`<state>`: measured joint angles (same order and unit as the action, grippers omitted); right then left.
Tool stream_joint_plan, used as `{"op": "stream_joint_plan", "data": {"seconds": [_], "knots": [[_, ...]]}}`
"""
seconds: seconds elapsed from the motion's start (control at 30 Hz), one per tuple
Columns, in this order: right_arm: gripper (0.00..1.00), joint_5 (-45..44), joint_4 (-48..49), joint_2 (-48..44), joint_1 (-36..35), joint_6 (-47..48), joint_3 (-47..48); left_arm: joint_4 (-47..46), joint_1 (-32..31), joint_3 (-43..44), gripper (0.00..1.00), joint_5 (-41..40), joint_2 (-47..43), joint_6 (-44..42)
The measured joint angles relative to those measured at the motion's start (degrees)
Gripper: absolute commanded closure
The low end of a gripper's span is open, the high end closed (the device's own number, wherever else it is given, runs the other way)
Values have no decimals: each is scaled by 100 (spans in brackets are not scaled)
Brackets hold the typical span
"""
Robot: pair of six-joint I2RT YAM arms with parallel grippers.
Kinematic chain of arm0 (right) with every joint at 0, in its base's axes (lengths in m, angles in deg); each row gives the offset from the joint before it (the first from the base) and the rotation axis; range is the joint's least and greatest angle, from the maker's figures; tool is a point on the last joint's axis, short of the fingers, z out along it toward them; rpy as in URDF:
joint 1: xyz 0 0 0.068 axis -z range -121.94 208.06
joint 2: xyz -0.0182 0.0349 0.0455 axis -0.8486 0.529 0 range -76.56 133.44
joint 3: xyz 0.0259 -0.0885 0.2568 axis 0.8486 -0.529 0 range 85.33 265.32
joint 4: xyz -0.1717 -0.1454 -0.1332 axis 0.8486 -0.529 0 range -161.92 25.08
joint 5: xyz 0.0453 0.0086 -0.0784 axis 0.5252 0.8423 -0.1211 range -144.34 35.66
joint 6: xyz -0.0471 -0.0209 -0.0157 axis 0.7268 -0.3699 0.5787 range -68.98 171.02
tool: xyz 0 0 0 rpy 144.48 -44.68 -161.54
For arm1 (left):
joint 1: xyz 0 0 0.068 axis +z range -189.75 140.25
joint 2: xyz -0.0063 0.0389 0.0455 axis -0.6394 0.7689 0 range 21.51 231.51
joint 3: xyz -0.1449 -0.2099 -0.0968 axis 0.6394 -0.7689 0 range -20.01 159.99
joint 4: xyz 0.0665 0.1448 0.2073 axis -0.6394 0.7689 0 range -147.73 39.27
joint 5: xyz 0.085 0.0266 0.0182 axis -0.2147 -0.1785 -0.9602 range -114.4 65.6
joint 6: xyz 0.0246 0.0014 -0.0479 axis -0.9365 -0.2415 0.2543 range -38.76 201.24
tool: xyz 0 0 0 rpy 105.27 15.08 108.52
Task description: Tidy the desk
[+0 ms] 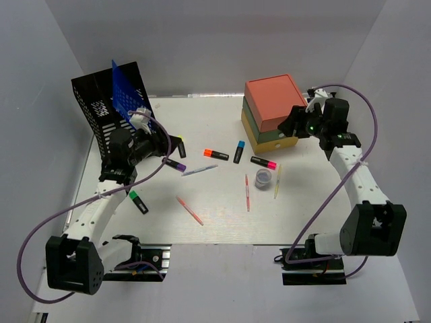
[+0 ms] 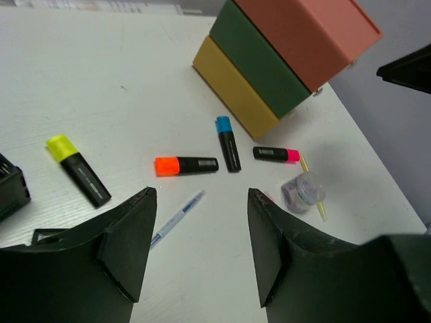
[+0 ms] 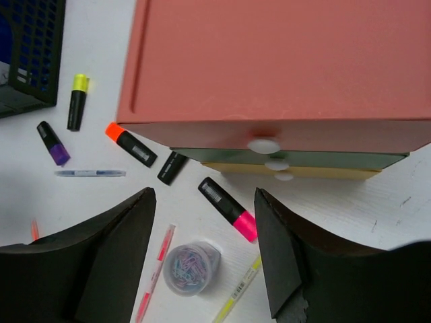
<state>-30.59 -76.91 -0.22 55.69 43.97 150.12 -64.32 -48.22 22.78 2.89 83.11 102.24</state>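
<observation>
The white desk (image 1: 202,121) holds scattered stationery. Highlighters lie on it: yellow (image 1: 180,146), purple (image 1: 175,163), orange (image 1: 216,154), blue (image 1: 239,151), pink (image 1: 263,162) and green (image 1: 138,201). A blue pen (image 1: 199,170), two pink pens (image 1: 247,192) and a yellow pen (image 1: 277,182) lie nearby. A jar of paper clips (image 1: 263,177) stands by the pink highlighter. My left gripper (image 2: 202,195) is open and empty above the desk, beside the file rack, with the blue pen (image 2: 176,219) below it. My right gripper (image 3: 204,195) is open and empty in front of the drawer box, above the jar (image 3: 192,268).
A black mesh file rack (image 1: 101,108) with a blue folder (image 1: 124,94) stands at the back left. A stacked orange, green and yellow drawer box (image 1: 273,111) stands at the back right, its drawers shut with white knobs (image 3: 262,145). Grey walls enclose the desk.
</observation>
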Motion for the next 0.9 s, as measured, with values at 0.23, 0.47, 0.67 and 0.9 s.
{"op": "stream_joint_plan", "data": {"seconds": [0.23,0.47,0.67,0.9], "knots": [[37,94,2,481,168,122,11,-35,-28,-232,33,339,439,-74],[40,382,17,1043,439,162,293,319,-28,-225,32,136,374,-345],[42,603,140,1425,490,138,531,415,-28,-225,31,-48,127,-468],[46,756,153,1668,490,44,776,516,-28,-225,31,-149,81,-531]]}}
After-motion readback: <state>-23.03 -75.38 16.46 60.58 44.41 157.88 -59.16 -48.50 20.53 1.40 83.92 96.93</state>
